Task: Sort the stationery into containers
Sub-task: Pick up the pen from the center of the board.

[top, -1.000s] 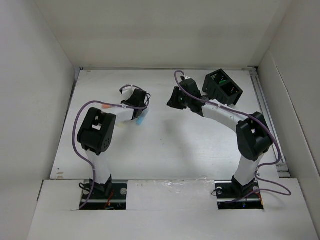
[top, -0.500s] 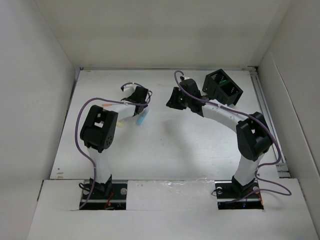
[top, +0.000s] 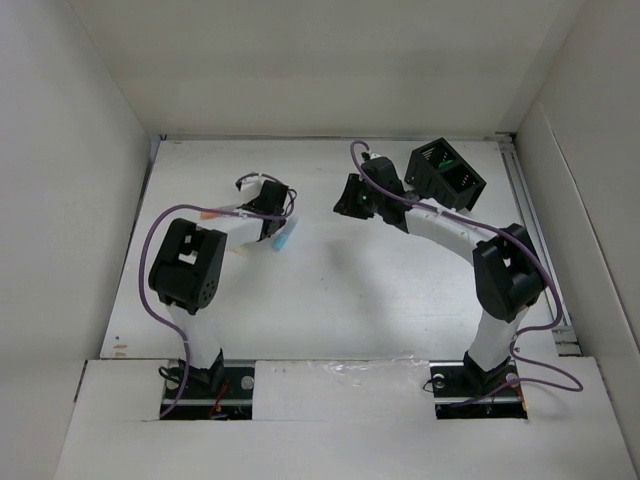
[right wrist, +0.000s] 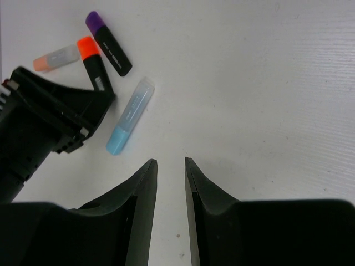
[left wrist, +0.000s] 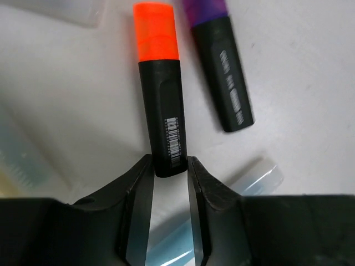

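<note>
In the left wrist view my left gripper [left wrist: 169,163] has its jaws pressed on the black tail end of an orange-capped highlighter [left wrist: 161,105] lying on the white table. A purple-capped highlighter [left wrist: 222,77] lies just right of it, and a light blue marker [left wrist: 252,176] lies under the jaws. The right wrist view shows the same group: orange-capped highlighter [right wrist: 93,64], purple-capped one [right wrist: 108,44], light blue marker [right wrist: 128,116], and a pale marker with an orange end [right wrist: 55,58]. My right gripper [right wrist: 171,162] hovers over bare table, slightly open and holding nothing. The black container [top: 445,175] stands at the back right.
The table is walled in by white panels on the left, back and right. The right arm's forearm [top: 440,228] curves between the container and the table's middle. The left arm's elbow [top: 188,265] sits near the left wall.
The left gripper closed onto the orange-capped highlighter's end. The left elbow shifted left and toward the near edge. The right arm stayed put.
</note>
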`<state>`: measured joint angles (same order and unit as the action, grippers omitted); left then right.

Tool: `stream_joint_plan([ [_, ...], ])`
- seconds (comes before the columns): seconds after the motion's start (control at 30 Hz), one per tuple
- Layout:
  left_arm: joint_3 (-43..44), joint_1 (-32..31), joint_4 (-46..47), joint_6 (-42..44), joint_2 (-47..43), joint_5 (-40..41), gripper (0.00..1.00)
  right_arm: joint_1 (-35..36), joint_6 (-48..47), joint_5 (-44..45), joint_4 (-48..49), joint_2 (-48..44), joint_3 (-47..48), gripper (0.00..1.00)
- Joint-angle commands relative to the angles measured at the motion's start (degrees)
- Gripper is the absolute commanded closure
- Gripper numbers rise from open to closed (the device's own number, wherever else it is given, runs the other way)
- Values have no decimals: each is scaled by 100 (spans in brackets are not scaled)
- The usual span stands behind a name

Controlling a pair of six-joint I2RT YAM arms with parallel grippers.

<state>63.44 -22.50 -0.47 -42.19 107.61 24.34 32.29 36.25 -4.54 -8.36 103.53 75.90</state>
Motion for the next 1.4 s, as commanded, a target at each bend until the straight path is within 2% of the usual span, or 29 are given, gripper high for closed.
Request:
stream_joint_plan([
  [0.0,-612,9,-165,97,-590,-368,77,-39,-4,-47,133,-298,-49,67],
  [0.1,-1043,9,-111,97,-960,-368,77,-39,-4,-100,133,-298,-49,67],
  [0.2,-1228,9,-50,150,-1163,-263,64,-39,-4,-100,133,-298,-49,67],
  [0.27,-1159,9,-50,290,-1234,-211,51,-39,-4,-100,133,-298,-49,67],
  [0.33,-1080,-43,-102,291,-1234,-210,45,-39,-4,-161,133,-245,-49,67],
  [0.43,-1009,-44,-102,344,-1182,-114,39,-39,-4,-162,133,-245,-49,67],
  [0.53,-737,-44,-207,344,-1006,62,39,-39,-4,-162,133,-245,-49,67],
  [0.63,-535,-44,-208,344,-716,124,44,-39,-4,-162,133,-245,-49,67],
  [0.73,-377,9,-278,344,-522,177,53,-39,-4,-162,133,-245,-49,67],
  [0.87,-376,9,-278,344,-390,177,73,-91,-4,-92,133,-298,-49,67],
  [0.93,-428,9,-278,291,-390,237,81,-92,-4,-144,133,-298,-49,63],
  [0.97,-525,9,-209,291,-451,238,91,-92,-4,-144,133,-298,-49,61],
  [1.03,-701,9,-42,291,-722,238,97,-144,-4,-319,133,-298,-49,53],
  [1.13,-973,-140,29,291,-1127,185,100,-144,-4,-679,133,-351,-49,44],
  [1.23,-1237,-316,82,291,-1795,300,100,-197,-4,-1092,133,-411,-49,42],
  [1.37,-1913,-378,783,448,-2779,-445,100,-250,48,-1295,247,-553,-102,39],
])
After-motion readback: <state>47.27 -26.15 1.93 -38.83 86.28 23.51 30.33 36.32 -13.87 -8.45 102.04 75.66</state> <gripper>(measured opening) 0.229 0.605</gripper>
